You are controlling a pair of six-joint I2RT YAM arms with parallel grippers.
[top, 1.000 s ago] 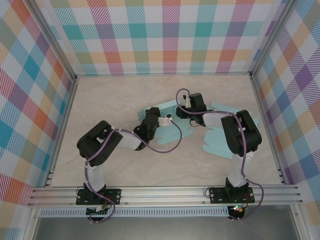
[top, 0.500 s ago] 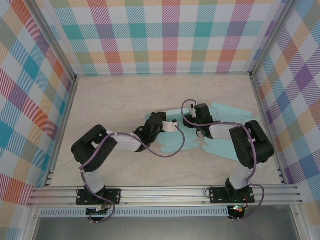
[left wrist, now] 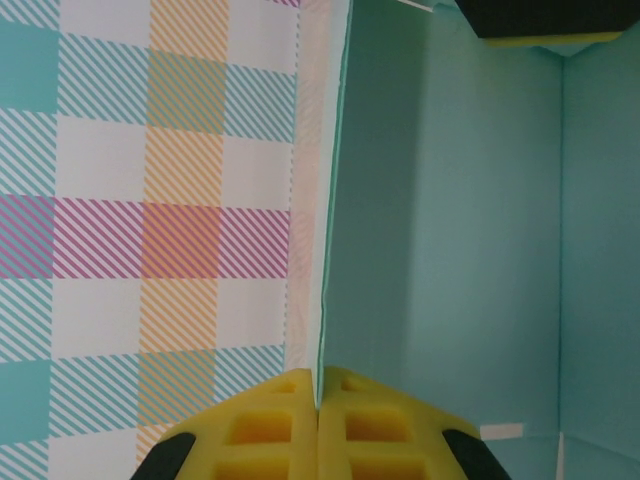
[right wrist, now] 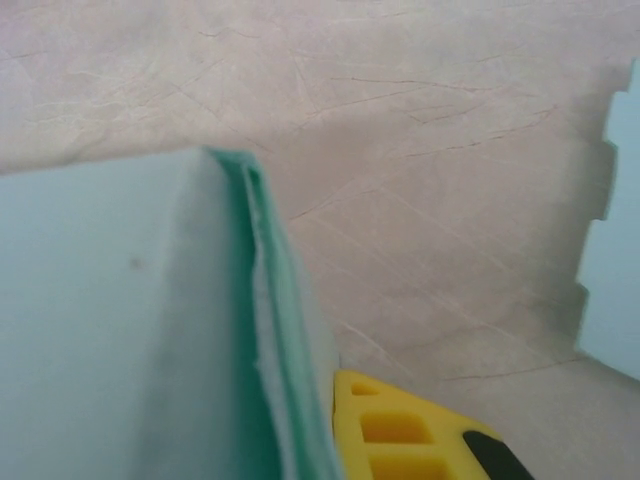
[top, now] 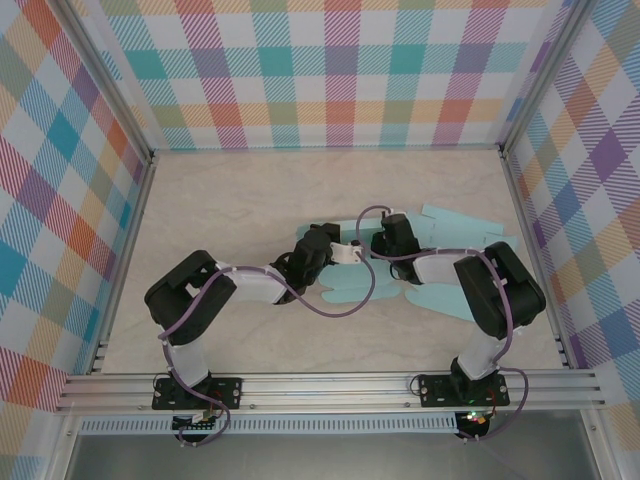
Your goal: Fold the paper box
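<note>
On the marbled table [top: 230, 200] between plaid walls [top: 340, 70], left hand [left wrist: 318, 392] clamps the paper box [top: 440, 298]; right hand [top: 379, 244] unclear.

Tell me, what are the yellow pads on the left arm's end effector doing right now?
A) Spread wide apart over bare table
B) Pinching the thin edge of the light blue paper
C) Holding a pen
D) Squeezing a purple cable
B: in the left wrist view, the two yellow pads of the left end effector are pressed together, with the thin edge of a paper box panel clamped between them.
</note>
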